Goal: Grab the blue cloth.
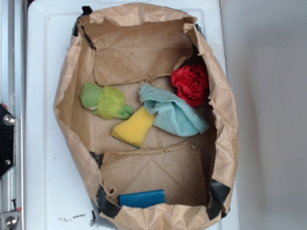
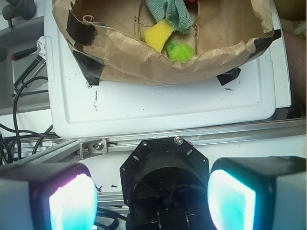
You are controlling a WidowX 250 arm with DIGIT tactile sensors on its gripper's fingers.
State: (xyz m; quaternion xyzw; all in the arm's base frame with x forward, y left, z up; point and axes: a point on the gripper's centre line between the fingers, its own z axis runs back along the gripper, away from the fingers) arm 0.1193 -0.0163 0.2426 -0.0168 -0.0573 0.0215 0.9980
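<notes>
Blue cloth (image 1: 172, 113) lies crumpled inside the brown paper bag (image 1: 72, 91), touching the yellow sponge (image 1: 133, 128), below the red fabric ball (image 1: 191, 84); claw (image 2: 152, 199) released, outside the bag.

My gripper (image 2: 149, 203) hangs with its two pads (image 2: 72, 201) spread wide apart, nothing between them, above a metal rail. Beyond it, a brown paper bag (image 2: 144, 62) sits on a white tray (image 2: 158, 103), holding the blue cloth (image 2: 172, 12), a yellow sponge (image 2: 157, 34) and a green fuzzy toy (image 2: 181, 51).
</notes>
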